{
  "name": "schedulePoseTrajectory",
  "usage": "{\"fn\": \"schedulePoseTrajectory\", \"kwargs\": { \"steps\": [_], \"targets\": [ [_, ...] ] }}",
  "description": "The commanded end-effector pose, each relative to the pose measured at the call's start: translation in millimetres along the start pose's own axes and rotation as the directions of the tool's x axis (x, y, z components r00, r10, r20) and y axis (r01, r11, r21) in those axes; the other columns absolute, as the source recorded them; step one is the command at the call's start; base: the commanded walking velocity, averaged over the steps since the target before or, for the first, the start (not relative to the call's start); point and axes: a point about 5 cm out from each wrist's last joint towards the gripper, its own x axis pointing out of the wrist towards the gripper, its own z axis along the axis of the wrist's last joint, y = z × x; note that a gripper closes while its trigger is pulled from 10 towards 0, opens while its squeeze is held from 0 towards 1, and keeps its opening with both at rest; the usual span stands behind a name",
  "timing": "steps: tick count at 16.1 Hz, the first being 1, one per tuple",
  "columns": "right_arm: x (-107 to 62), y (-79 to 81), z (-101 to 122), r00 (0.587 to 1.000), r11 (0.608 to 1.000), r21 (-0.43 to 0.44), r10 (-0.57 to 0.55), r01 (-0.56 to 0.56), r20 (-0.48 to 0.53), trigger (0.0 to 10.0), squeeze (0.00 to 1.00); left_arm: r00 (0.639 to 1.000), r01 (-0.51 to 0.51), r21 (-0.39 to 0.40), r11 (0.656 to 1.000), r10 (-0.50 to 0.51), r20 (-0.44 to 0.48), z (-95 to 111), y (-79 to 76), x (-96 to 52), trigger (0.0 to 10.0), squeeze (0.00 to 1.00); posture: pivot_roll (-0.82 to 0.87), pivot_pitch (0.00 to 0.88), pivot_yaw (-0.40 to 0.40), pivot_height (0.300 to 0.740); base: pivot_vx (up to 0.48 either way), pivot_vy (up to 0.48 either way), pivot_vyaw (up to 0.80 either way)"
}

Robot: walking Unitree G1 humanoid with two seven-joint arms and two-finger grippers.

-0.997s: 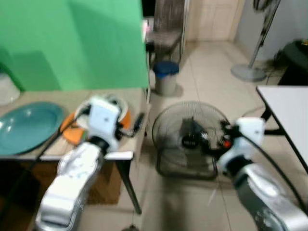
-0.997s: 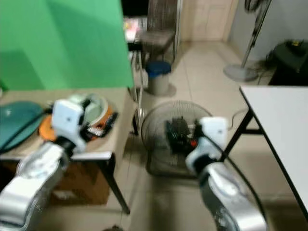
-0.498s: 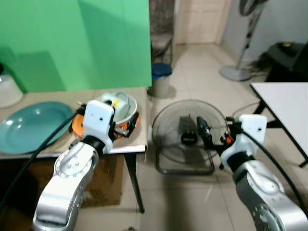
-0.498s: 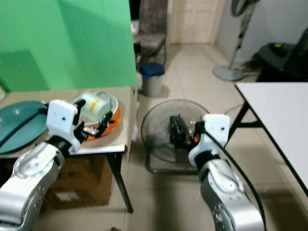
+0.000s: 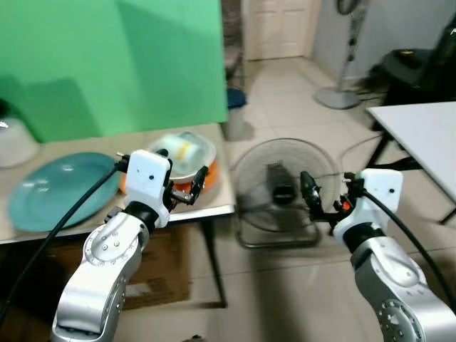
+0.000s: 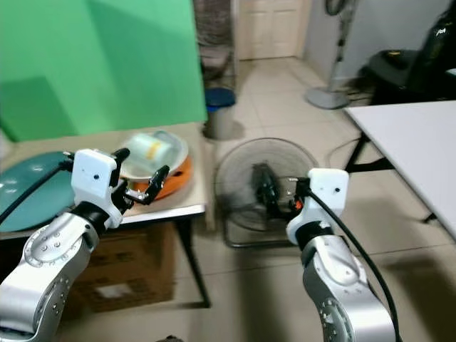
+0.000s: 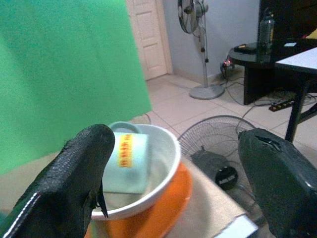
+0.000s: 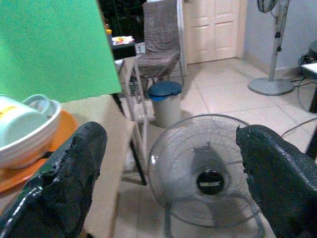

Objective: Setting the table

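Observation:
A white bowl [image 5: 187, 158] sits on an orange plate [image 5: 191, 191] near the right end of a tan table [image 5: 85, 222]. A light-blue mug [image 7: 126, 161] lies on its side in the bowl. A large teal plate [image 5: 53, 196] lies to the left of them. My left gripper [image 6: 140, 173] is open just in front of the bowl, well above its rim, holding nothing. To the right of the table my right gripper [image 5: 326, 196] is open and empty in the air, in front of a floor fan.
A round floor fan [image 5: 278, 184] stands on the tiles beside the table's right edge. A white table [image 5: 420, 128] is at the right, a blue bin [image 8: 166, 101] and a chair behind. A cardboard box [image 5: 160, 267] sits under the tan table. A pedestal fan [image 5: 340, 96] stands at the back.
The camera has shifted and sharpened, so the table and bowl sit further right in the picture. Both grippers stay open; the left one keeps its place by the bowl.

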Motion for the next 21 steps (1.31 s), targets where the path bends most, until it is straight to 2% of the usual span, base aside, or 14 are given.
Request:
{"fn": "schedulePoseTrajectory", "kwargs": {
  "steps": [1,5,21],
  "targets": [
    [0.9,5.5,1.3,0.999,0.999,0.011,0.038,-0.038,0.008,10.0,0.00,1.000,-0.021,0.010,1.000,0.021,-0.003,0.3,4.4,-1.9,10.0,0.00,0.12,0.000,0.048,0.740,0.000,0.270,0.00],
    [0.2,9.8,-0.6,0.997,0.997,0.020,0.079,-0.079,-0.001,10.0,0.00,1.000,-0.024,0.011,1.000,0.024,-0.003,0.3,4.7,-3.2,10.0,0.00,0.13,0.000,0.044,0.740,0.000,0.264,0.00],
    [0.4,11.3,-2.1,0.996,0.995,0.022,0.094,-0.094,-0.011,10.0,0.00,1.000,-0.026,0.012,1.000,0.027,-0.008,-0.1,5.2,-4.8,10.0,0.00,0.13,0.000,0.042,0.740,0.000,0.299,0.00]
  ]
}}
